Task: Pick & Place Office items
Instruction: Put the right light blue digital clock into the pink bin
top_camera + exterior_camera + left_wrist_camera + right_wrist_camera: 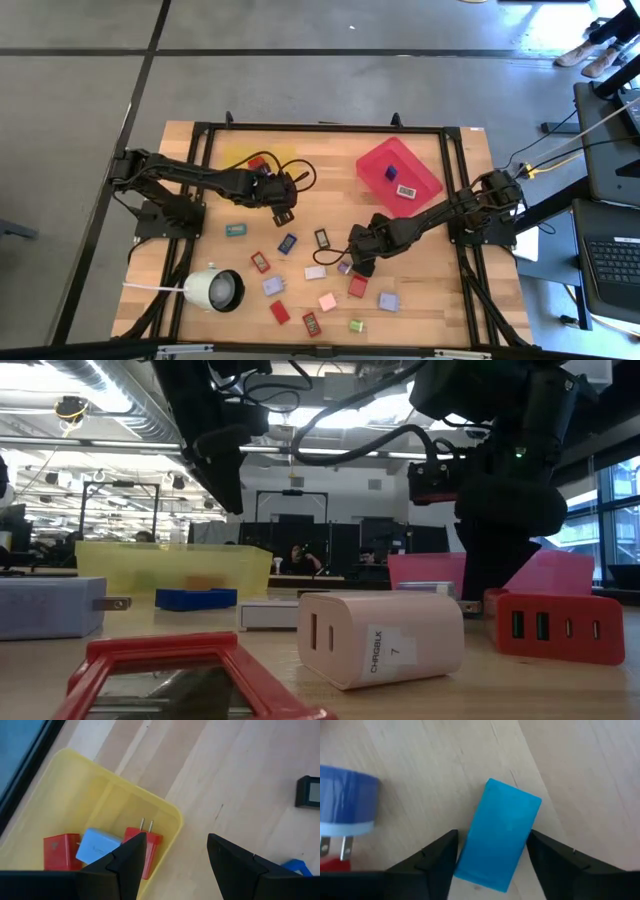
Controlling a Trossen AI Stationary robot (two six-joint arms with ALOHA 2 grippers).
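Observation:
Small coloured charger-like blocks lie flat on the wooden table [430, 300] between the arms, among them a black one [322, 238] and a teal one [236, 230]. My right gripper [490, 857] is open low over the table, one finger on each side of a bright blue block [499, 835] that lies flat on the wood. In the high view this gripper [355, 258] hides that block. My left gripper [175, 855] is open and holds nothing, hovering at the edge of the yellow tray [80, 795]. The tray holds two red blocks [145, 847] and a light blue one [97, 845].
The red tray [375, 165] at the far right holds a blue and a white item. A white round lamp-like object [215, 290] lies near the left front. A darker blue plug block [345, 805] lies close beside my right gripper. In the low view a pale pink charger [380, 640] stands in front.

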